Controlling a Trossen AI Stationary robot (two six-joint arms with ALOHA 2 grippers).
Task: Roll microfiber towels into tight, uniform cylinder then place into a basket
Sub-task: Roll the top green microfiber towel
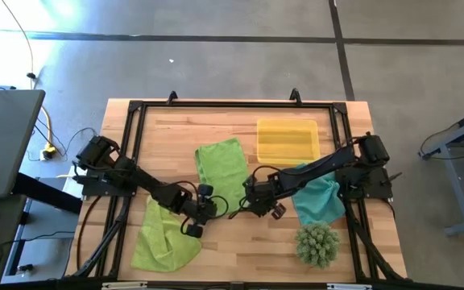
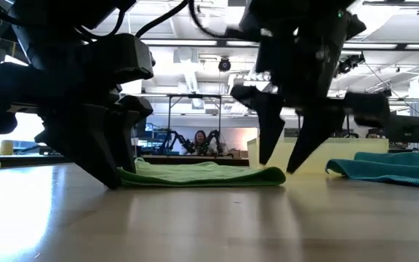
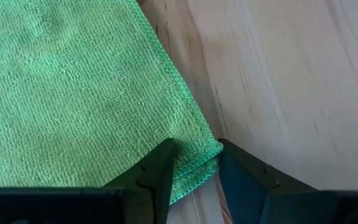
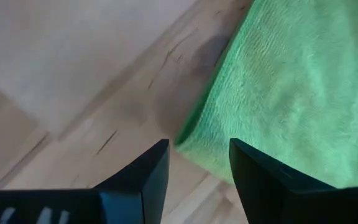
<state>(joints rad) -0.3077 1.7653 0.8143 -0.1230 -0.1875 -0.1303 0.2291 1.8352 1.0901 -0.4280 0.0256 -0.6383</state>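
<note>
gripping the near edge of the middle lime-green towel (image 1: 221,163), which lies flat beside the basket (image 1: 287,142): your left gripper (image 3: 192,172) straddles one corner, right gripper (image 4: 197,163) the other, both parted; pinch evenly, roll straight

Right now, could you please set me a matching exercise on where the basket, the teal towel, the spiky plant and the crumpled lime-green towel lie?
Places as seen in the high view.
1 basket
2 teal towel
3 spiky plant
4 crumpled lime-green towel

a lower left
b lower right
c partly under the right arm
d upper part, right of centre

Pairs: 1-d, 2-c, 3-b, 4-a
</note>
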